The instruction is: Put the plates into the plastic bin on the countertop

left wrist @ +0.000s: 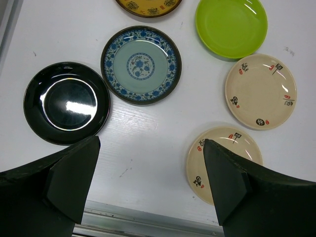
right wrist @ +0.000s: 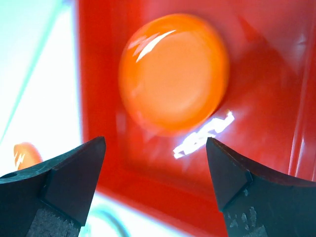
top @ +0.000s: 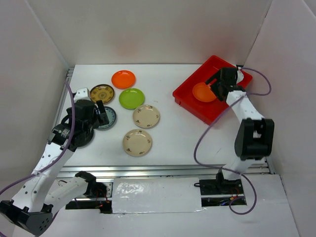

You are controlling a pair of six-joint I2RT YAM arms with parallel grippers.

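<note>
Over the plastic bin (top: 196, 105): reaching forward, right gripper (top: 217, 85) hovering with claw spread wide, orange plate (top: 202, 92) lying inside the walls; well left of bin, left gripper (left wrist: 150, 148) also gaping.

In the top view, the teal plate (top: 111, 120) is partly covered by the left gripper (top: 101, 116). In the left wrist view, the brown-gold plate (left wrist: 148, 6) is cut off by the top edge, and the nearer beige plate (left wrist: 219, 148) is partly hidden behind a finger (left wrist: 232, 182). In the right wrist view, the orange plate (right wrist: 174, 74) and red bin (right wrist: 266, 98) are smeared by blur.
</note>
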